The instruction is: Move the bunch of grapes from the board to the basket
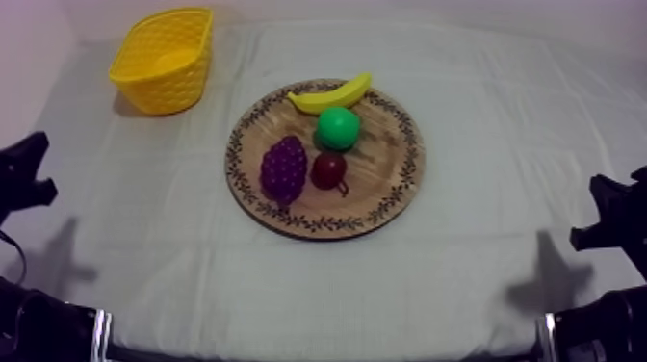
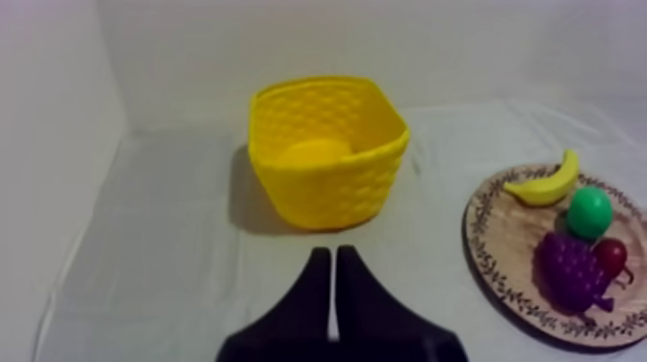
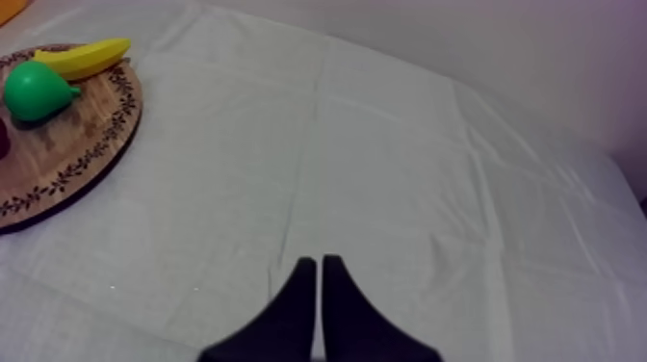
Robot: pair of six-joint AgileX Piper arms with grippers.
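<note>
Starting at the fingers: your left fingers lie pressed together as a narrow wedge with nothing between them, aimed over bare cloth toward the yellow basket and well short of it. Your right fingers are the same, closed on nothing, over bare surface off to the side of the wooden board. From above, both arms sit low at their own edges, left arm and right arm, each well apart from the board. The bunch of grapes lies on the board's left half, the side nearer the basket, just beside the small red fruit; you can't tell whether they touch. The pear sits behind them and the banana lies along the far rim. The basket stands upright at the far left of the surface, apart from the board. Progress, as a judgement: nothing done. No reach, no grasp, no lift, grapes not in the basket. All of it is left for you: open the fingers, come down on the grapes without knocking the red fruit, lift, carry across, drop in the basket. The left arm looks the likelier one, since both basket and grapes are on its side.
</note>
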